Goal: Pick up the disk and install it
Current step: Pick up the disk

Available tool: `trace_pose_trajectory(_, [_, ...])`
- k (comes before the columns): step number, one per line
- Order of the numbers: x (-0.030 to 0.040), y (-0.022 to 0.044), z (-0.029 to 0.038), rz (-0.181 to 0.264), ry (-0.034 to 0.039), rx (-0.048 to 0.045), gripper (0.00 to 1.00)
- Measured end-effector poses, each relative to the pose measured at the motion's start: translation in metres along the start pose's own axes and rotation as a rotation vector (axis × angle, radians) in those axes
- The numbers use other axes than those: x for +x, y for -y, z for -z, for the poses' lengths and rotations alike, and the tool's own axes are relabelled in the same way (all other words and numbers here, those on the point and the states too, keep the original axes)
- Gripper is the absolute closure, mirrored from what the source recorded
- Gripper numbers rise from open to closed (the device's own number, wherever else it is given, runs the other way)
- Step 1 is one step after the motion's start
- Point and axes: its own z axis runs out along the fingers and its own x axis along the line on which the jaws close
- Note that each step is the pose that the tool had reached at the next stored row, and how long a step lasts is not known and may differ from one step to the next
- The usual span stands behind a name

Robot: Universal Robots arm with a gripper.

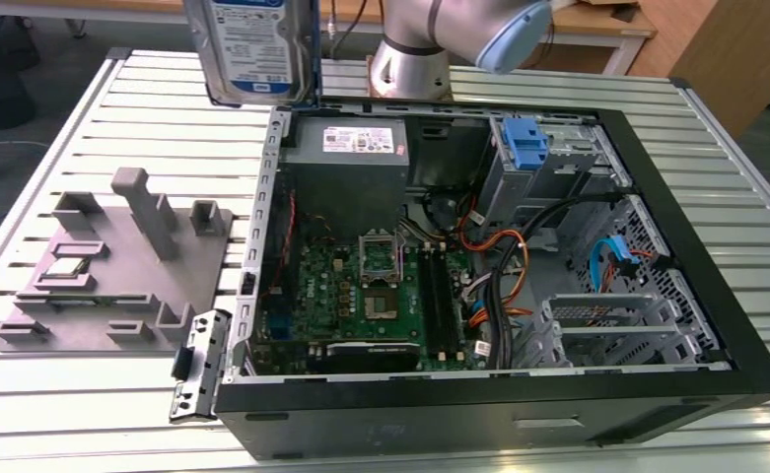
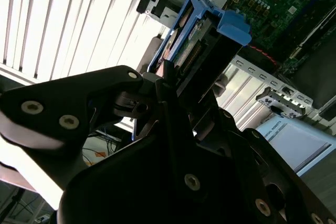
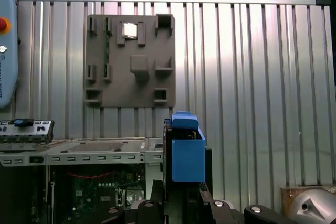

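Note:
The disk (image 1: 253, 47) hangs upright high over the back of the slatted table, just outside the back corner of the open computer case (image 1: 490, 419) at the exterior view's left, its white and blue label facing the camera. In the second wrist view my black gripper (image 2: 173, 80) is shut on the disk (image 2: 191, 35), whose blue side rail and blue tab stick out past the fingers. In the first wrist view the disk's blue end (image 3: 186, 153) stands up from the gripper (image 3: 181, 195), above the case's edge.
A grey fixture plate (image 1: 108, 266) with upright pegs lies on the table at the exterior view's left of the case. Inside the case are a green motherboard (image 1: 358, 296), a grey power-supply box (image 1: 352, 148), cables and a blue latch (image 1: 523, 148) at the drive bay. The arm's base (image 1: 411, 59) stands behind.

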Motion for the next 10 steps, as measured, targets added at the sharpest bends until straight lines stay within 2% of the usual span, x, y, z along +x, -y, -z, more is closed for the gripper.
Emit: trace_pose_trajectory(10, [-0.0015, 0.0438, 0.0018, 0.0, 0.0, -0.0012, 0.65])
